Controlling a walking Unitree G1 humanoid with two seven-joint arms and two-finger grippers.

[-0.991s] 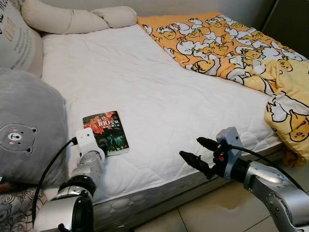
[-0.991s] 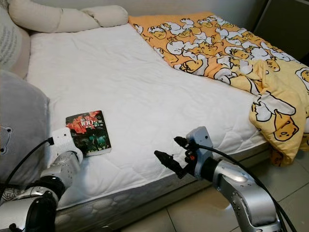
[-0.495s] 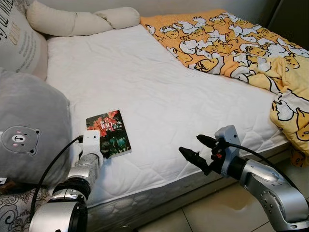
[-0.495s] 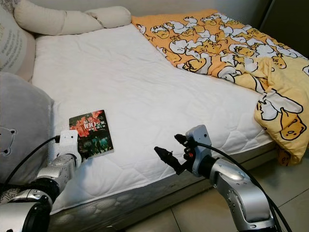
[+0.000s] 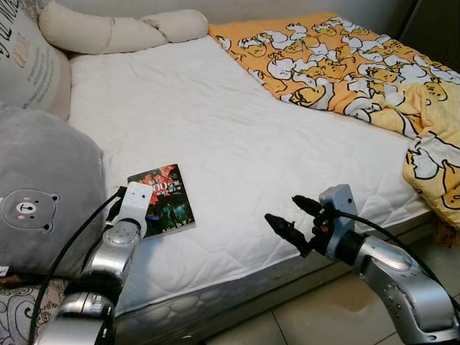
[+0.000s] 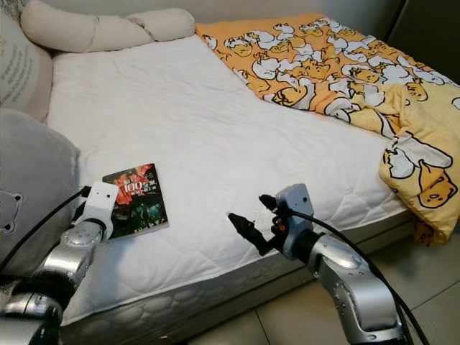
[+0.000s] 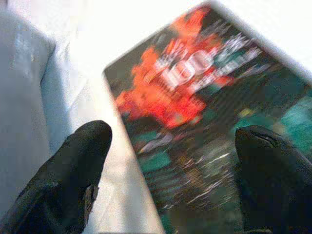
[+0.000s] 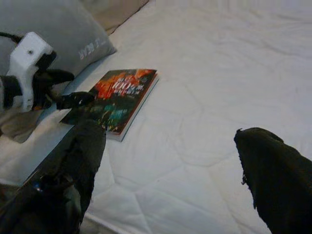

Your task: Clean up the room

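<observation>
Book (image 5: 164, 199) on mattress (image 5: 237, 136): left gripper (image 8: 66, 87) spread, empty, straddling near edge. Slide one finger under before pinching. Right gripper (image 5: 293, 219) spread, empty.

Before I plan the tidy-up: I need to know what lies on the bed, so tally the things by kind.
Books: 1, book
Pillows and cushions: 4, long cream pillow, small cream pillow, printed cushion, grey bear cushion
Blankets: 1, duck blanket
Total: 6
</observation>
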